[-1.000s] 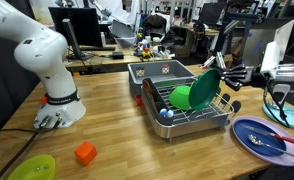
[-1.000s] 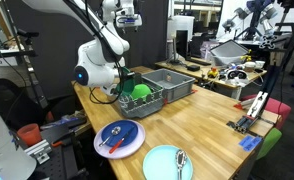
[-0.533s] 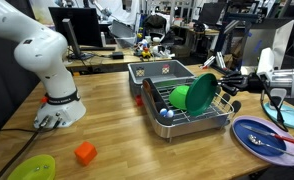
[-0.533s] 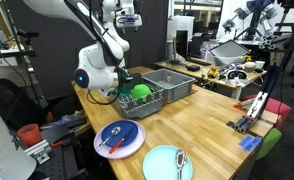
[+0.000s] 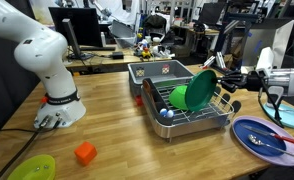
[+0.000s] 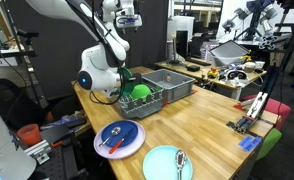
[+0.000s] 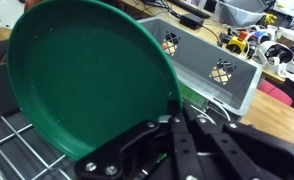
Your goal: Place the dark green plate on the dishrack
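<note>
The dark green plate [image 5: 200, 90] is held on edge over the silver wire dishrack [image 5: 202, 126], tilted. My gripper [image 5: 221, 84] reaches in from the side and is shut on the plate's rim. In the wrist view the dark green plate [image 7: 87, 70] fills the upper left, and its edge runs down between the black fingers of my gripper [image 7: 175, 112]. Rack wires [image 7: 12, 152] show below the plate. In an exterior view the dishrack [image 6: 137, 102] sits at the foot of the arm, and the plate there is only a green patch.
A bright green bowl [image 5: 179, 97] lies in the rack beside the plate. A grey tub [image 5: 162, 71] stands right behind the rack. A lime plate [image 5: 32, 168] and an orange block [image 5: 84, 153] lie near the front edge. A blue plate [image 5: 265, 137] with utensils is close to the rack.
The gripper has shifted slightly sideways with the plate over the rack. Over the last half second almost nothing has moved.
</note>
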Robot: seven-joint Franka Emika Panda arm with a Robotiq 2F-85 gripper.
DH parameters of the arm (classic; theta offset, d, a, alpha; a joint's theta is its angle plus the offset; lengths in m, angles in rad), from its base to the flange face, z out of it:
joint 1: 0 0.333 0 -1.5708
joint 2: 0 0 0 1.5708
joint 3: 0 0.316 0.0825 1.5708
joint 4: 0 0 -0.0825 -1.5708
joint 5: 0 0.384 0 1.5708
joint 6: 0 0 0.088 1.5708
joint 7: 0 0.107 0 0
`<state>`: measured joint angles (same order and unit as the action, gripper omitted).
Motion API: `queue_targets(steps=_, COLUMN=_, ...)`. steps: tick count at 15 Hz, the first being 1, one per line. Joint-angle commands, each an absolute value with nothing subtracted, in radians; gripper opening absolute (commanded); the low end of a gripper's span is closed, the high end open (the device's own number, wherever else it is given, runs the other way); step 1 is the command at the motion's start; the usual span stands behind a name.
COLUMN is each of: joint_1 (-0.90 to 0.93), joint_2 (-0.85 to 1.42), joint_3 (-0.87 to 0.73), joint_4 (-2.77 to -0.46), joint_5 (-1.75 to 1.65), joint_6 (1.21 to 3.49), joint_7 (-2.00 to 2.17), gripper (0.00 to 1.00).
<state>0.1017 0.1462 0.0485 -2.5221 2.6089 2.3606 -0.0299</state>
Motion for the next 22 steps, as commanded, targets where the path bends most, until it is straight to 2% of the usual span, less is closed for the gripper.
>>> queue_targets(steps=1, joint_1=0.092, joint_2=0.167, joint_3=0.047, joint_4=-2.515, joint_5=2.605, joint_6=2.32, joint_7=-0.029, gripper=0.01)
queue_targets(steps=22, joint_1=0.073, joint_2=0.252, joint_3=-0.01, joint_4=-2.501, joint_5=2.606, joint_6=2.244, joint_7=-0.105, gripper=0.01)
